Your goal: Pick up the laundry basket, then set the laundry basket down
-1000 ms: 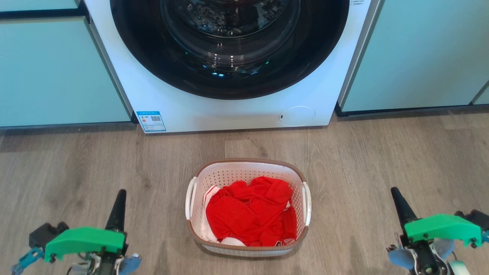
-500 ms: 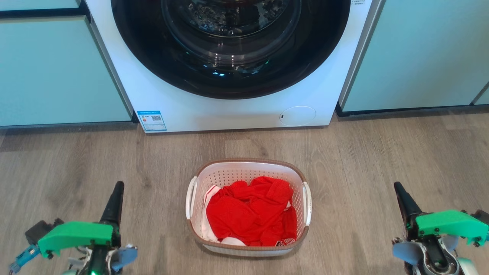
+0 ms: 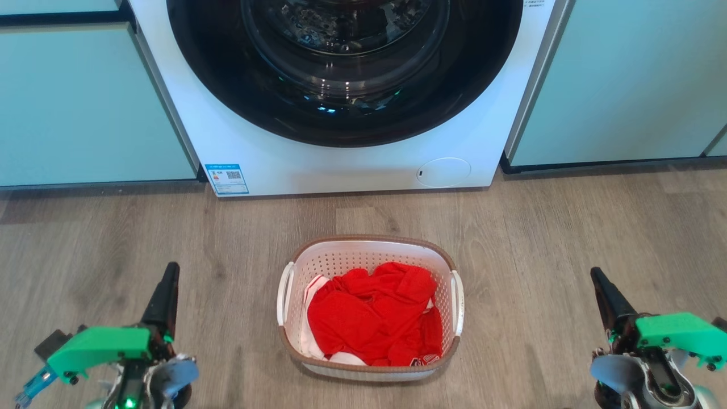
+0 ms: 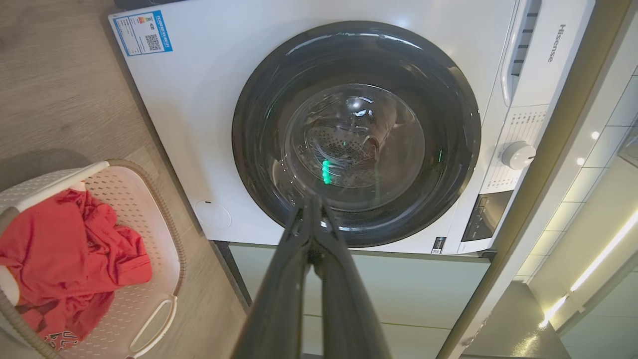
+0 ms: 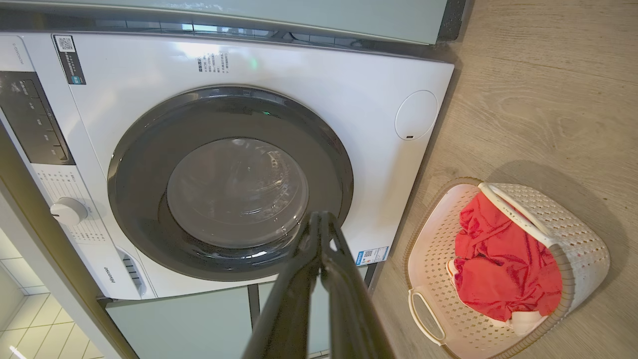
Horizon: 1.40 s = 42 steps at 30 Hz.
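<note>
the laundry basket (image 3: 369, 239) sits on the wood floor (image 3: 568, 227) in the lower middle of the head view, just in front of the white washing machine (image 3: 341, 167), with a heap of red clothes (image 3: 375, 318) in it. nothing is touching it. the left gripper (image 3: 168, 274) is at the lower left of the frame, well apart from the basket's left handle (image 3: 282, 292), with its two dark fingers pressed together and holding nothing. the right gripper (image 3: 597, 275) is at the lower right, also well clear of the right handle (image 3: 458, 301), fingers closed up tight and empty too. in both wrist views the fingers meet at the tips over the machine's round dark door (image 4: 356, 132), and the basket shows off to the side. pale green cabinets (image 3: 85, 102) flank the machine.
</note>
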Motion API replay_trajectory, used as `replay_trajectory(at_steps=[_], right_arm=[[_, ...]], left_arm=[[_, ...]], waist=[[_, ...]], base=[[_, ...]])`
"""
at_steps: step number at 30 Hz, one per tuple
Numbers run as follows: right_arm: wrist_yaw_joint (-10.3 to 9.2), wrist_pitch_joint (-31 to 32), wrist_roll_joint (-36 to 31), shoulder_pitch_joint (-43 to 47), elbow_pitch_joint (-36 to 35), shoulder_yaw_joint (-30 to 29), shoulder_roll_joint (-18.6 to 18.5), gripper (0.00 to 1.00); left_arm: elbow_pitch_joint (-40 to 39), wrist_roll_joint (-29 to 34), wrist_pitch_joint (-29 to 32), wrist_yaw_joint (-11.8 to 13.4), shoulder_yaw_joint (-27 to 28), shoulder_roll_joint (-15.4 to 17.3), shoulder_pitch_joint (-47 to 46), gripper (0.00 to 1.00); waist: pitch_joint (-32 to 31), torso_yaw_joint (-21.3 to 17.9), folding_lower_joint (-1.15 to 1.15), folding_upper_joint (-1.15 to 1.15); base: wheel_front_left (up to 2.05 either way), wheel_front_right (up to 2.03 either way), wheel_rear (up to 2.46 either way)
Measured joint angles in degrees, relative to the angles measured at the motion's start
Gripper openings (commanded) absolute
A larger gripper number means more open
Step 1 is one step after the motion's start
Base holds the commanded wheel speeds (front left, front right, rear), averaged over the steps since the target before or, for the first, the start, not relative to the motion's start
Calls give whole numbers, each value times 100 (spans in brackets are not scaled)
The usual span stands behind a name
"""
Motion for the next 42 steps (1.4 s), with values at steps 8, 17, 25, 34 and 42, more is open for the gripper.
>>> replay_trajectory(at_steps=[8,17,25,34,42], right_arm=[[0,75,309,-79,-2,-65,1,0],[0,89,308,-105,-11,-75,2,0],[0,90,308,-105,-11,-89,4,0],[0,122,307,-105,-11,-103,10,0],[0,136,307,-105,-11,-114,13,0]], left_arm=[[29,-336,93,-53,116,-5,-138,0],[29,-336,100,-53,125,-10,-137,0],[29,-335,102,-53,134,-14,-137,0],[30,-333,143,-52,144,-21,-137,0],[30,-328,144,-52,155,-30,-137,0]], waist=[[1,5,0,0],[1,5,0,0],[1,5,0,0],[1,5,0,0],[1,5,0,0]], base=[[0,0,0],[0,0,0],[0,0,0],[0,0,0],[0,0,0]])
